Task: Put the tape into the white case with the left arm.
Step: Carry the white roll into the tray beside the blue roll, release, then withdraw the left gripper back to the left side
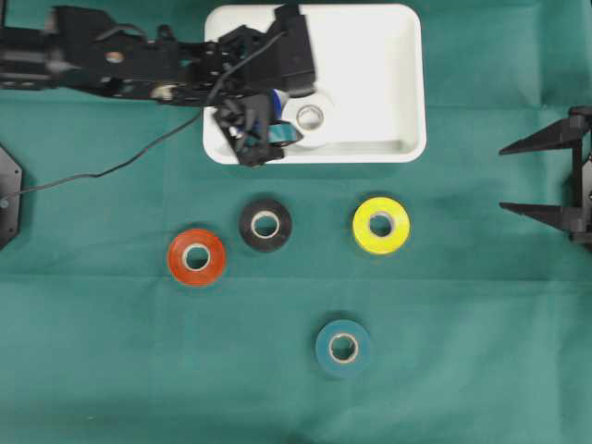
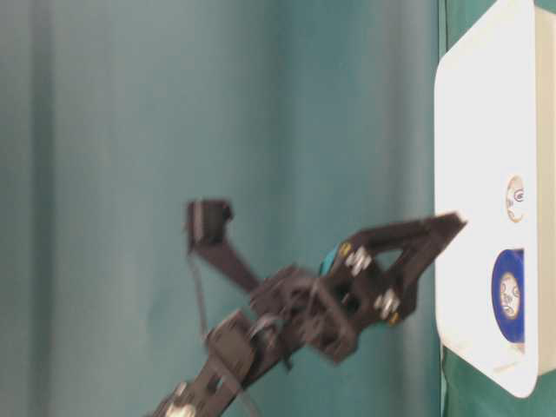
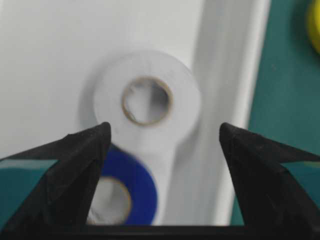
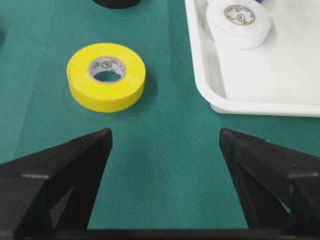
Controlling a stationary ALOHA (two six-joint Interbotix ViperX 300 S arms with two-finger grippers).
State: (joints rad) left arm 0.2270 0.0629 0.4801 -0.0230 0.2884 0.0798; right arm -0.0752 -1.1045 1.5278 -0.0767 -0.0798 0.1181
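Note:
The white case [image 1: 370, 55] lies at the top middle of the green cloth. A white tape roll [image 1: 310, 117] and a blue tape roll [image 1: 276, 100] lie flat inside it, side by side. My left gripper [image 1: 259, 129], with teal bands, hangs over the case's left part. In the left wrist view the left gripper [image 3: 165, 132] is open and holds nothing. The white tape [image 3: 147, 100] lies ahead of the fingertips, and the blue tape [image 3: 135, 185] is half hidden behind the left finger. My right gripper [image 1: 504, 178] stands open at the right edge, over bare cloth.
On the cloth below the case lie a black roll [image 1: 265, 225], an orange-red roll [image 1: 196, 257], a yellow roll [image 1: 380, 225] and a teal roll [image 1: 343, 347]. The left arm's black cable [image 1: 120, 162] trails to the left.

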